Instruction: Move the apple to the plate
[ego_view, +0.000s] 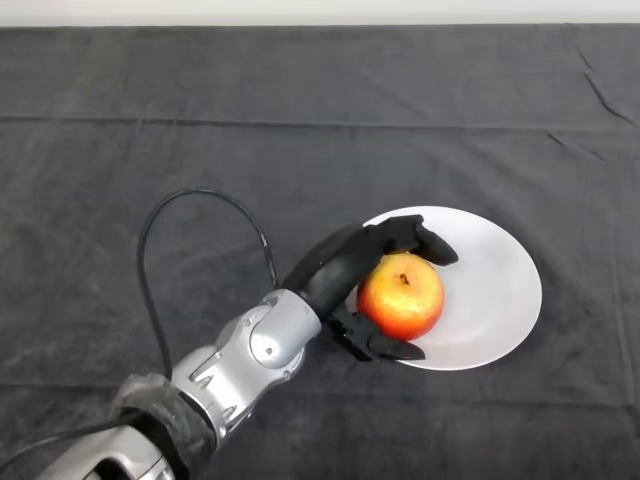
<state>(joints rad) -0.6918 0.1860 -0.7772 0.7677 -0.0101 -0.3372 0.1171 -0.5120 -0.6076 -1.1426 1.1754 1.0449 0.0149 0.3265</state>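
A red and yellow apple (402, 296) sits upright, stem up, on the left part of a white plate (495, 290). My left hand (340, 272) reaches in from the lower left and curls round the apple. Its fingers (420, 238) wrap over the apple's far side and the thumb (385, 346) hooks under its near side. Whether the apple rests on the plate or hangs just above it, I cannot tell.
The plate lies right of centre on a dark cloth (300, 130) that covers the whole table. The cloth shows a few creases near the back right corner.
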